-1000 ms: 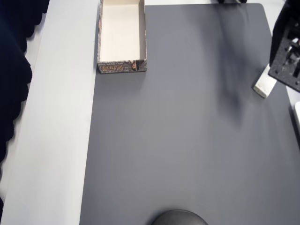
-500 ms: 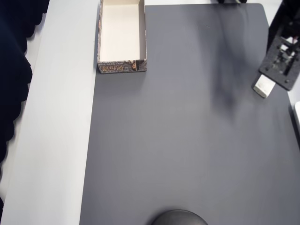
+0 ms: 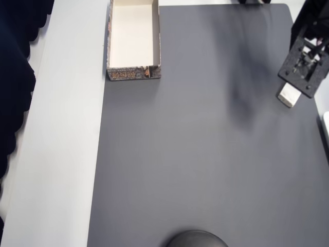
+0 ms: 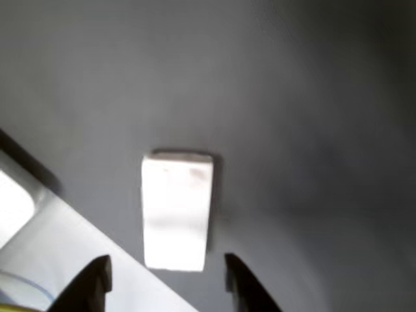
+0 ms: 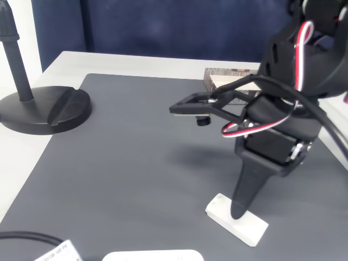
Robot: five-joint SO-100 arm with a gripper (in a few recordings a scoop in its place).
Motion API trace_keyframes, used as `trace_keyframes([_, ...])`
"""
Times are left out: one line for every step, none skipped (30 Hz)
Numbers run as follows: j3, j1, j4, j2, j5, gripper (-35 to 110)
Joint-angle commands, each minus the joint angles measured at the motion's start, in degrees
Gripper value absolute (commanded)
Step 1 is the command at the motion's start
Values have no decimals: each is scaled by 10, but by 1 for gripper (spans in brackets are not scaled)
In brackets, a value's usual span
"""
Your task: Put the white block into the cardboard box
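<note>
Since the white block [image 4: 176,211] lies flat just ahead of my gripper [image 4: 168,276], I hold the jaws spread to straddle it; cardboard box [image 3: 133,40] well apart.

No text, label, brand or number can be read. The cardboard box [image 3: 133,40] carries a brownish-grey print on its outer wall, with orange marks along the near side in the overhead view that are too blurred to make out as letters. A small label [image 5: 58,252] at the fixed view's bottom edge bears print too small to read.
</note>
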Motion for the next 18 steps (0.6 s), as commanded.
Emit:
trace_keyframes([-36, 4, -13, -2, 4, 26])
trace_keyframes([-36, 4, -15, -5, 4, 26])
trace_keyframes([-38, 4, -18, -9, 5, 26])
trace_keyframes([-40, 4, -18, -12, 6, 27])
trace_keyframes([-42, 3, -18, -15, 9, 27])
trace_keyframes([-43, 3, -18, -18, 11, 27])
trace_keyframes([-44, 3, -19, -20, 12, 27])
trace_keyframes([-44, 3, -21, -22, 12, 27])
trace_keyframes([-44, 3, -22, -23, 12, 27])
trace_keyframes([-44, 3, -22, -24, 13, 27])
trace_keyframes([-44, 4, -22, -25, 13, 27])
trace_keyframes([-44, 4, -22, -28, 13, 27])
trace_keyframes([-44, 4, -22, -31, 13, 27])
trace_keyframes([-44, 4, -25, -34, 13, 27])
trace_keyframes([-43, 5, -28, -37, 13, 27])
trace_keyframes([-41, 5, -32, -40, 13, 27])
trace_keyframes([-39, 5, -38, -42, 14, 27])
trace_keyframes([-38, 6, -42, -44, 18, 27])
